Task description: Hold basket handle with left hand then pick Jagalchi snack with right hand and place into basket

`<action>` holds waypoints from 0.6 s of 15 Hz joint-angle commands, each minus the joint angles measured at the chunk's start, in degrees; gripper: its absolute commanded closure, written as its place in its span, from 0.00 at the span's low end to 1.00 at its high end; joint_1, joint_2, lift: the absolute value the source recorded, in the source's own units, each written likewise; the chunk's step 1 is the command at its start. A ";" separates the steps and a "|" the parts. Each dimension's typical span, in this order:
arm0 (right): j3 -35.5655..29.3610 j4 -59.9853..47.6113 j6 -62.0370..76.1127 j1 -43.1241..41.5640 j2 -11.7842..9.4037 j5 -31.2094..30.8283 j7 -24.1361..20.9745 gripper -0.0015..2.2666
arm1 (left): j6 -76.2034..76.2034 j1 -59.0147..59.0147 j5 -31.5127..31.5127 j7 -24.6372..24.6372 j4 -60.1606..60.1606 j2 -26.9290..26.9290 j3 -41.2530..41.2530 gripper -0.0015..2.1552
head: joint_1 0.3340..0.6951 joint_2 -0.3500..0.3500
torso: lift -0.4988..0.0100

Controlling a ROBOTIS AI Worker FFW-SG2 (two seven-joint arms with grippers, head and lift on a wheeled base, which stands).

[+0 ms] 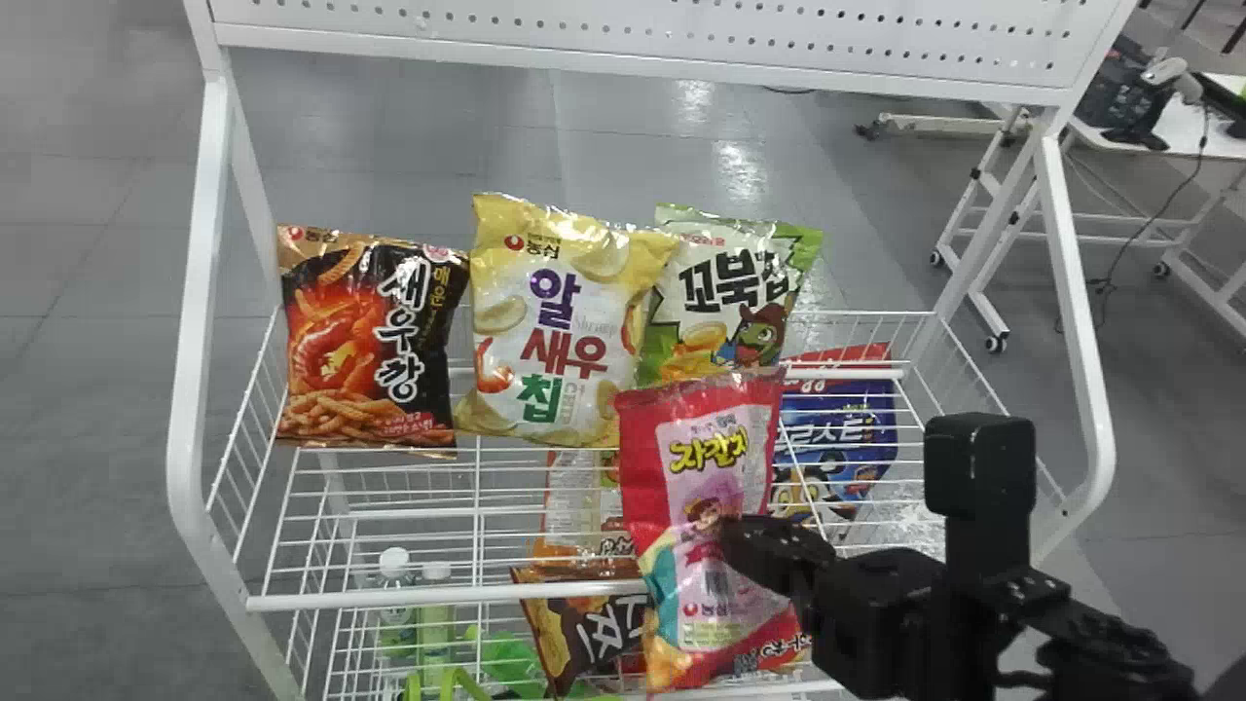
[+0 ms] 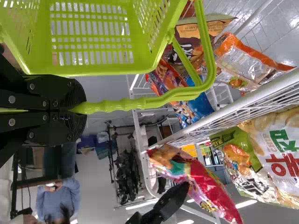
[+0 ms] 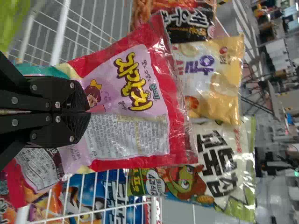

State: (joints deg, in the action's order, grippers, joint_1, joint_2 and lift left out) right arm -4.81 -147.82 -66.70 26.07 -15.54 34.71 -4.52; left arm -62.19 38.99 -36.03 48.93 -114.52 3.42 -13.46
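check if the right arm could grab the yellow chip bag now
Probably not yet: the right gripper is shut on the Jagalchi snack and would have to let go first. Otherwise the way looks fairly free, with the yellow chip bag mostly uncovered.

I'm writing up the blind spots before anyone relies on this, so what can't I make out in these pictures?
- Basket: cut off by the left wrist view's edge.
- Gripped stretch of its handle: behind the left gripper, left wrist view.
- Pinched part of the Jagalchi snack: behind the right gripper, right wrist view.
- Blue bag's side: behind that snack, head view.
- Bottles' labels: too small, head view.
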 commanded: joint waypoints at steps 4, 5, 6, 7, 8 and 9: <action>-0.38 -6.69 -12.37 2.58 -0.81 3.08 -0.40 0.86 | 0.00 -0.32 0.00 -0.42 -0.09 0.01 0.36 0.84 | 1.00 0.31 | 0.96; 0.32 -7.22 -13.95 2.84 -0.81 3.00 -0.40 0.86 | 0.00 -0.50 0.00 -0.50 -0.09 0.01 0.54 0.84 | 1.00 0.31 | 0.96; 1.20 -7.31 -15.71 3.02 -0.90 3.00 -0.40 0.86 | 0.00 -0.59 0.00 -0.59 0.00 0.01 0.54 0.84 | 1.00 0.32 | 0.96; 1.91 -7.31 -16.41 3.19 -0.99 2.82 -0.49 0.86 | 0.00 -0.76 0.09 -0.59 0.00 0.01 0.54 0.84 | 1.00 0.32 | 0.96; 2.70 -7.22 -17.11 3.28 -1.08 2.56 -0.49 0.86 | 0.00 -0.76 0.00 -0.59 0.00 0.01 0.54 0.84 | 1.00 0.33 | 0.96; 3.58 -6.78 -17.11 3.46 -1.34 1.59 -0.49 0.86 | 0.00 -0.76 0.09 -0.59 0.00 0.01 0.54 0.84 | 1.00 0.34 | 0.96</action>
State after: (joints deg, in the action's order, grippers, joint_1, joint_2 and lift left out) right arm -2.39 -155.05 -83.36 29.35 -16.60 37.25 -5.00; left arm -62.19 38.25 -35.97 48.33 -114.54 3.43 -12.92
